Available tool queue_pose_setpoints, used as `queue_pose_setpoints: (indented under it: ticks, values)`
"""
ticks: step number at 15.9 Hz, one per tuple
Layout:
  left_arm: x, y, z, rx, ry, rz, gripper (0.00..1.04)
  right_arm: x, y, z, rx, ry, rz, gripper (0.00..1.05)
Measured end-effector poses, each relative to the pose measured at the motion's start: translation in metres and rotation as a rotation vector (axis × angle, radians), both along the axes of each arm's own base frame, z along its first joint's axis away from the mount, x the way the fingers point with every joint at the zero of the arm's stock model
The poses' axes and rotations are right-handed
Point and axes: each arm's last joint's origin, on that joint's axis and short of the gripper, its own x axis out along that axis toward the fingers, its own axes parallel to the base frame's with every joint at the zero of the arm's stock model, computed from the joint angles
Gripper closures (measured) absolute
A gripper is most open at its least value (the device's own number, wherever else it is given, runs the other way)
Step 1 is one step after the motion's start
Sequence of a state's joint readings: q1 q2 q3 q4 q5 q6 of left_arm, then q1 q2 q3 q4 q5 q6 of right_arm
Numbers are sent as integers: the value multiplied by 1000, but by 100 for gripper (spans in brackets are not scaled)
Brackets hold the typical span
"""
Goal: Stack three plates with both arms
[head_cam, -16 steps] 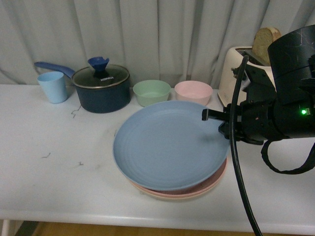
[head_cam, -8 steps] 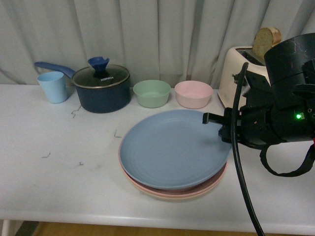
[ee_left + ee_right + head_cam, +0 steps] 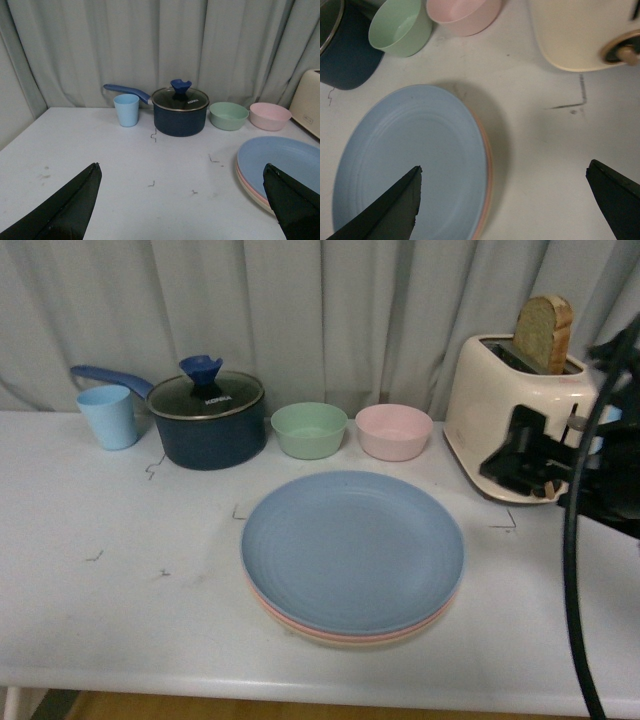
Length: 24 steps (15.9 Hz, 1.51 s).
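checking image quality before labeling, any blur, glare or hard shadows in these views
Front view: even, soft light, no glare on the blue plate; the right arm at the edge looks smeared. Left wrist view: sharp background, dark fingertips close and soft. Right wrist view: a soft shadow on the table beside the plates, slightly hazy.

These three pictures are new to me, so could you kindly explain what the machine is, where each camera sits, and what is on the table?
It is a robot with two arms, each ending in black jaws. The front view looks out from its body; only the right arm shows there, by the toaster, which holds a slice of bread. The other two views look from cameras on the wrists, so the dark wedges at their lower corners are the open jaws of the left gripper and the right gripper. Neither holds anything.

On the white table lie the stacked plates: the blue plate on top, pink and beige rims beneath. Behind stand a blue cup, a lidded pot, a green bowl and a pink bowl.
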<state>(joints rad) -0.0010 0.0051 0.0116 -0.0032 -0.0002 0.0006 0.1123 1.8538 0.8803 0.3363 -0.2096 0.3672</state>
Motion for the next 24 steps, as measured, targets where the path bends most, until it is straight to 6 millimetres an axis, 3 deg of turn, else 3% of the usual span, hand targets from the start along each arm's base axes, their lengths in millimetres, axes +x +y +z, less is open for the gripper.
queue_pose_setpoints:
  ticks: [2,3,4,5,6,7,10,14,24]
  values:
    - [0,0,0,0,0,0,7,-4,-3,2,-30,-109,-26,9]
    - [0,0,0,0,0,-1,7,-10,-2,-8,-153,-306,-93,20]
    - [0,0,0,0,0,2,7,-35,-8,-20,-265,-395,-135,31]
    - [0,0,0,0,0,3,7,-60,-17,-14,-334,-520,-168,45]
    - [0,0,0,0,0,1,7,-76,-25,18,-345,-698,-212,62]
    - [0,0,0,0,1,1,7,-91,-28,27,-354,-735,-218,74]
    - [0,0,0,0,0,2,7,-125,-32,12,-379,-640,-178,103]
    - [0,0,0,0,1,2,7,-154,-47,33,-381,-683,-205,103]
    - [0,0,0,0,0,2,7,-209,-46,33,-378,-678,-194,103]
